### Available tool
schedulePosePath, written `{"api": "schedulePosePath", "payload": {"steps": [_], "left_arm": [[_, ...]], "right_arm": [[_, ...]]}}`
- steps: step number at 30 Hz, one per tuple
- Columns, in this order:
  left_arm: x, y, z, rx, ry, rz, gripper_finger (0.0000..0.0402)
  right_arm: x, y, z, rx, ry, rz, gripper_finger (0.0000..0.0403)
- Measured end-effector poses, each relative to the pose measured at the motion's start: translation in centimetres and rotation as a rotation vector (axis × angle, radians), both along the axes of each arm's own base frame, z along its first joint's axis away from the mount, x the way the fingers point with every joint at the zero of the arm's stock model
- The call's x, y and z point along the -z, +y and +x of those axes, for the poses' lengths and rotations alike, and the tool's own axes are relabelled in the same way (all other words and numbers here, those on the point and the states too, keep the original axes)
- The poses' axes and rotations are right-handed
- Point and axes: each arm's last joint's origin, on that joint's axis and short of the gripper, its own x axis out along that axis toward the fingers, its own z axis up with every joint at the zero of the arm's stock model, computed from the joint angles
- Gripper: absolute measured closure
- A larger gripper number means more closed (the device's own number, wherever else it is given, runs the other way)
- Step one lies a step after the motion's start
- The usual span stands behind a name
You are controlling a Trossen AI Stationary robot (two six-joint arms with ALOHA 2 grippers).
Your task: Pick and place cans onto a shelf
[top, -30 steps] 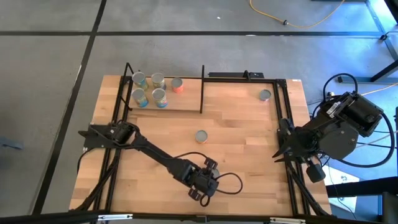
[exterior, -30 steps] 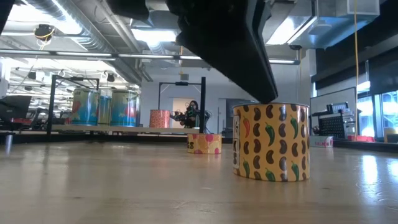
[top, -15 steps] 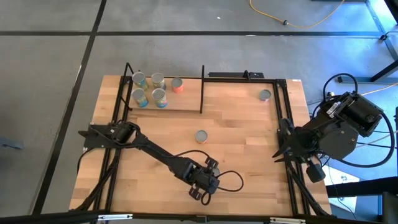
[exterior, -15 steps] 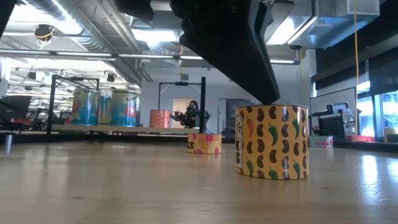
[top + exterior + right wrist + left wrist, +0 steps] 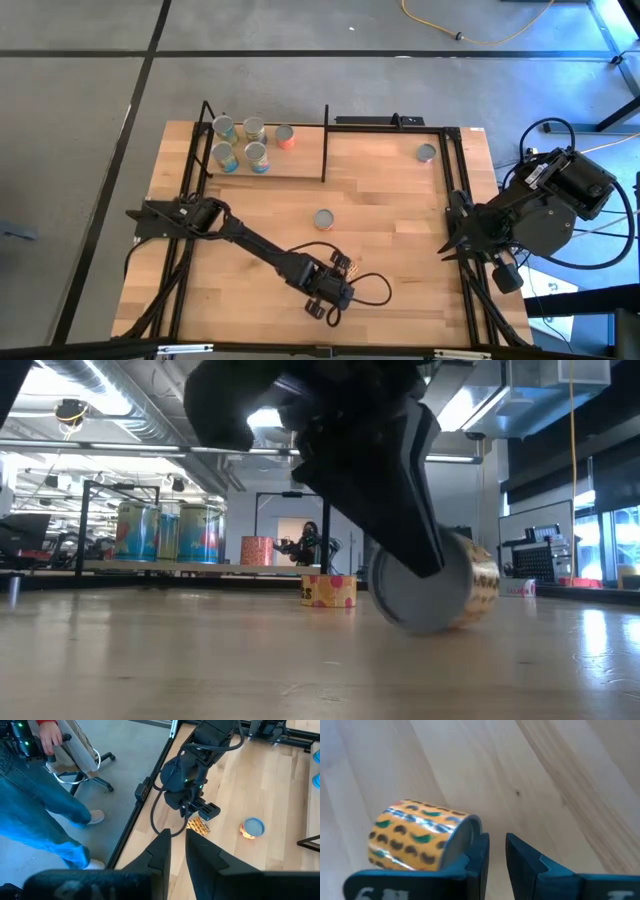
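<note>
The left gripper (image 5: 338, 285) lies low over the near middle of the table (image 5: 400, 250), its fingers (image 5: 480, 855) drawn close together with only a narrow gap and nothing between them. A yellow can (image 5: 417, 842) printed with dark bean shapes and green and red peppers lies tipped on its side, just outside one finger and touching it; its plain grey end (image 5: 420, 590) faces the low camera, and in the high view a patch of its patterned label (image 5: 347, 266) shows beside the gripper. A second can (image 5: 323, 219) with a silver-grey top stands upright near the table's centre, and a third (image 5: 427, 153) stands near the far right corner. The shelf (image 5: 290, 165), a light board framed by black rods, sits at the far left and carries five upright cans (image 5: 240, 143), four with blue labels and one orange-red (image 5: 285, 137). The right gripper (image 5: 452, 240) waits at the table's right edge; its fingers (image 5: 200, 852) stand nearly together, empty.
</note>
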Motion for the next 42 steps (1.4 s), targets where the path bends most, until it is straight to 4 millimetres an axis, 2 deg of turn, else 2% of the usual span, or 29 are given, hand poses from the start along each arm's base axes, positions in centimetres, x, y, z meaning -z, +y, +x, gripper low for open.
{"api": "schedulePosePath", "payload": {"steps": [7,13,17,21,24,28,35,42], "left_arm": [[-0.4,0.1,-0.1,0.005,-0.002,0.002,0.0346],[-3.3,0.4,-0.6,-0.022,-0.056,-0.03,0.0346],[-4.7,0.9,-1.0,-0.086,-0.106,0.043,0.0346],[-4.5,1.0,-1.2,-0.102,-0.09,0.076,0.0346],[-4.4,0.8,-1.4,-0.116,-0.084,0.089,0.0346],[-4.2,0.6,-1.6,-0.129,-0.089,0.128,0.0346],[-4.2,-0.4,-2.0,-0.114,-0.093,0.124,0.0346],[-3.6,-1.7,-2.7,-0.117,-0.115,0.131,0.0346]], "right_arm": [[0.0,0.0,0.0,0.0,0.0,0.0,0.0343],[0.0,0.0,0.0,0.018,-0.007,-0.004,0.0343],[0.0,-0.1,0.1,0.054,-0.018,-0.007,0.0343],[0.1,-0.2,0.3,0.142,-0.026,0.009,0.0343],[0.9,0.0,0.8,0.219,0.002,0.015,0.0343],[3.3,0.7,2.2,0.321,0.093,-0.009,0.0343],[9.8,1.3,4.8,0.525,0.275,-0.106,0.0343],[16.0,1.7,7.0,0.562,0.341,-0.16,0.0343]]}}
